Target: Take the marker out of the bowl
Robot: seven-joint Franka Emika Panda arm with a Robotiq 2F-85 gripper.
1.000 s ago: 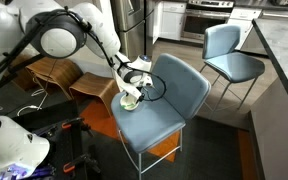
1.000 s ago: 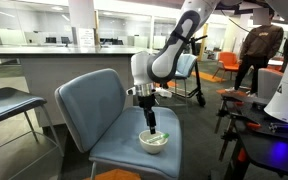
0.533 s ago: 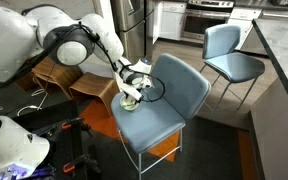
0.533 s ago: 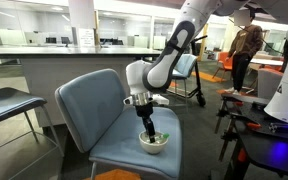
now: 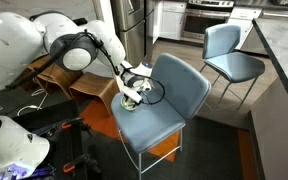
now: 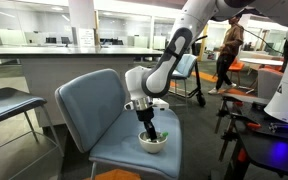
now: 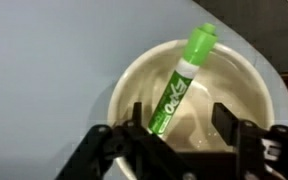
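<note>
Step in hand: grasp marker [image 7: 179,75].
- Wrist view, left to right: finger [image 7: 136,115] close beside barrel; marker slanted inside bowl [image 7: 259,85], top end at bowl rim; clear gap to 2nd finger.
- Gripper [image 7: 179,118]: released, jaws astride barrel within bowl.
- Judgement: centre jaws on barrel, clamp across it, lift straight above bowl rim. Light bowl may tip.
- Only wrist view shows jaw gap clearly.
- Exterior view adds bowl [image 6: 154,143] on chair seat [image 6: 109,150], near front edge.
</note>
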